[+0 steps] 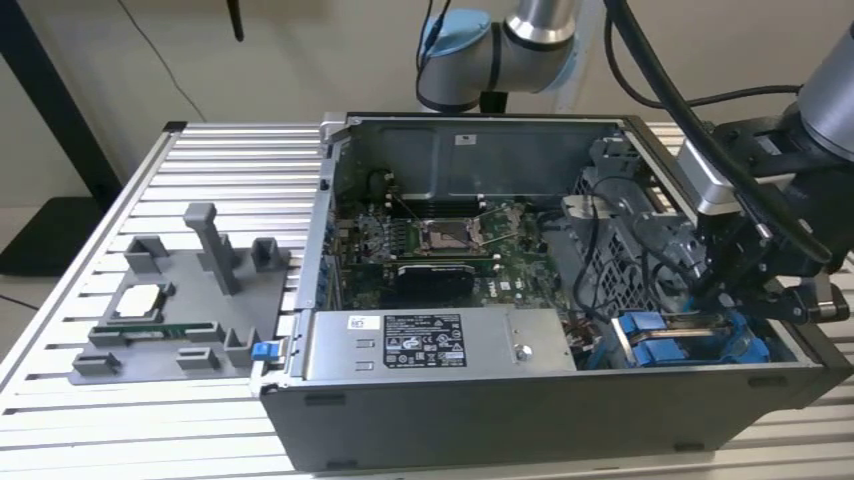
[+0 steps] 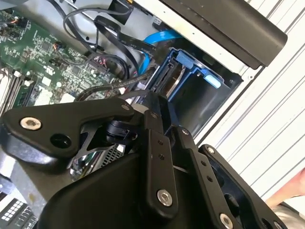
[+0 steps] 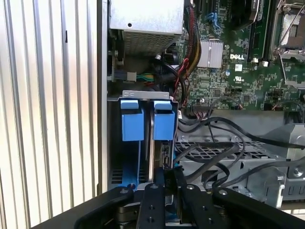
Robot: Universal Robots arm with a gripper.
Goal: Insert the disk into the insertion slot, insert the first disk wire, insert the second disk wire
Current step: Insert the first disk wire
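Claw (image 3: 171, 172) is looming closest, pinching nearly shut on something I cannot make out, beside the disk (image 3: 151, 148) sitting upright inside the insertion slot (image 3: 143, 94); stiff, weighty, likely shock-fragile, it is wanting edge grips.

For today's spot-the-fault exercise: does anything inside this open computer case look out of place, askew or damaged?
Nothing looks damaged. Loose black cables sprawl untidily across the perforated cage beside the insertion slot, near the gripper.

Gripper (image 3: 169, 177) at insertion slot (image 3: 143, 95), near two blue latch pieces (image 3: 132, 120); black cables (image 3: 224, 123) cross perforated cage (image 3: 257, 146); ribbed table (image 3: 47, 119) alongside.
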